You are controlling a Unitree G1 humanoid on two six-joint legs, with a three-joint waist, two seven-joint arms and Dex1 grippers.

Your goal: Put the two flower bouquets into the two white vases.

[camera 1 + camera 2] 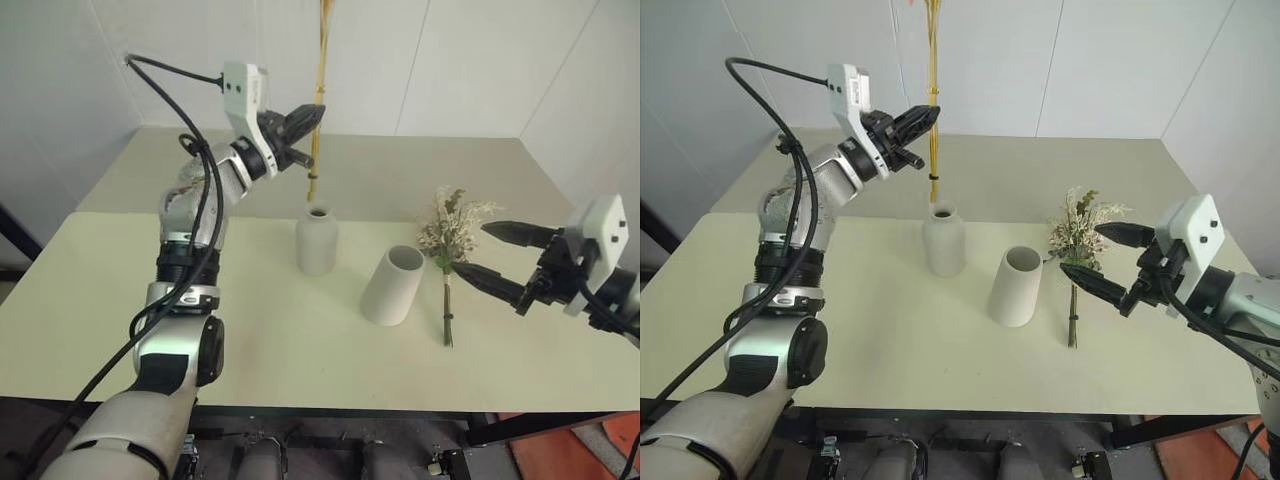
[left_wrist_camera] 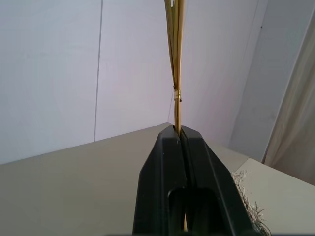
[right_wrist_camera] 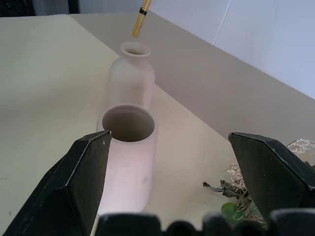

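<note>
Nearest, one pale table (image 1: 120,300) carried two white vases: a wide-mouthed vase (image 1: 392,286) and a bottle-shaped vase (image 1: 317,239). One cream-and-green spray (image 1: 450,240) lay beside the wide-open right pincer (image 1: 500,255). One left pincer (image 1: 305,132), clamped, held yellow stems (image 1: 320,90) above the bottle.

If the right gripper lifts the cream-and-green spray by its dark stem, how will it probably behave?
The cream-and-green spray looks light and dry, so bits may shed. Its thin stem probably bends, letting the bushy head droop. The right gripper, open, hovers beside it.
</note>
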